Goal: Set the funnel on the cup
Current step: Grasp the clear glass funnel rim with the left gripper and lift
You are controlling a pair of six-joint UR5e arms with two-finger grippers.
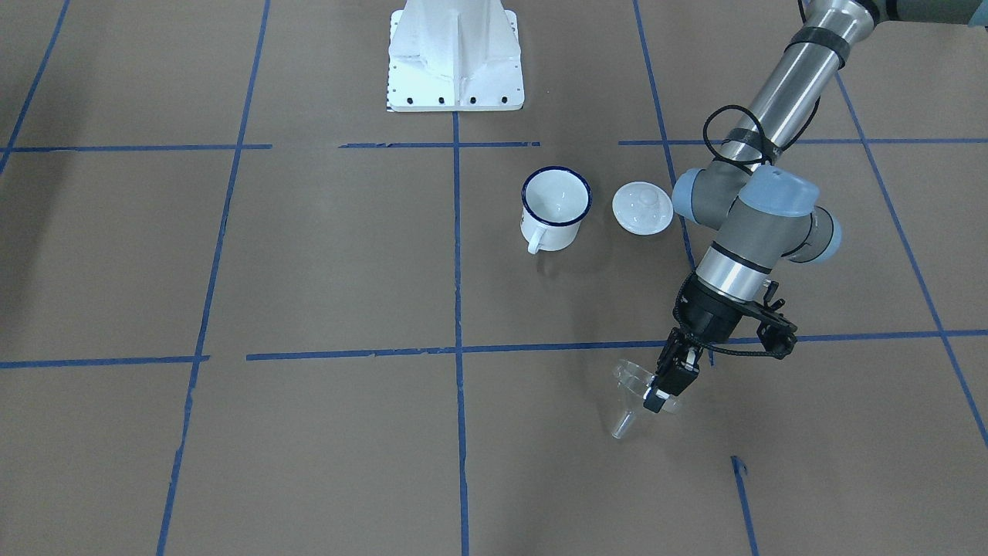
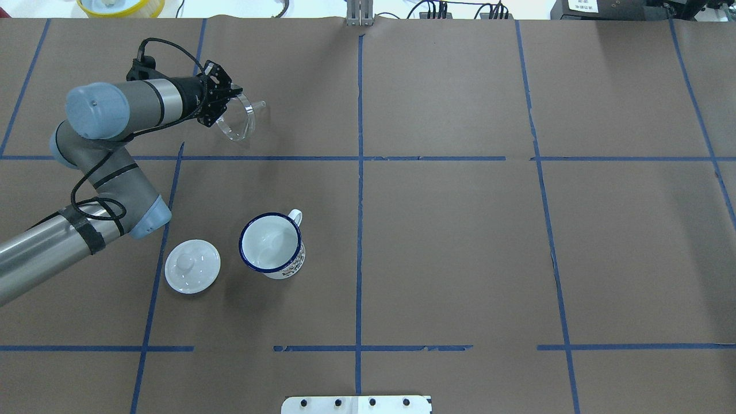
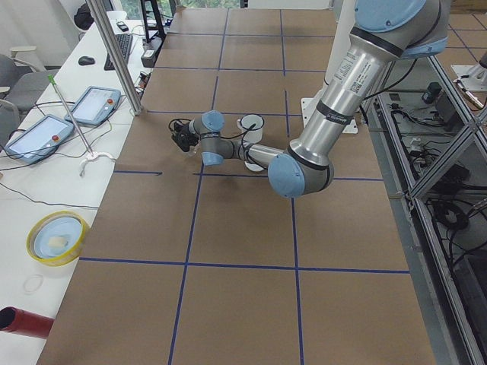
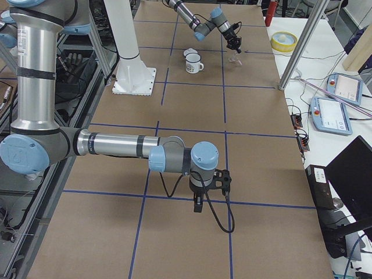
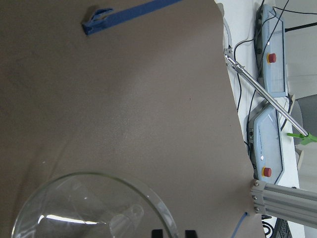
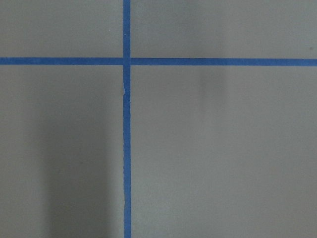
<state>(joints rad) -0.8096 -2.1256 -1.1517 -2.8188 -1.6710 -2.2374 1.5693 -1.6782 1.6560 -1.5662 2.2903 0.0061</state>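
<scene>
The clear funnel (image 1: 631,384) is tilted on its side at the far left of the table, spout pointing away from the arm. My left gripper (image 1: 658,398) is shut on its rim; it also shows in the overhead view (image 2: 231,99), with the funnel (image 2: 239,118) in it. In the left wrist view the funnel's rim (image 5: 89,208) sits between the fingertips (image 5: 157,233). The white mug with a blue rim (image 2: 271,244) stands upright and empty, well apart from the funnel. My right gripper (image 4: 197,204) hangs over bare table far away; I cannot tell whether it is open.
A round white knobbed lid (image 2: 192,266) lies just left of the mug, near my left arm's elbow. The robot's white base (image 1: 455,58) stands on the near side of the mug. Monitors and a metal post (image 5: 267,104) stand beyond the table's far edge.
</scene>
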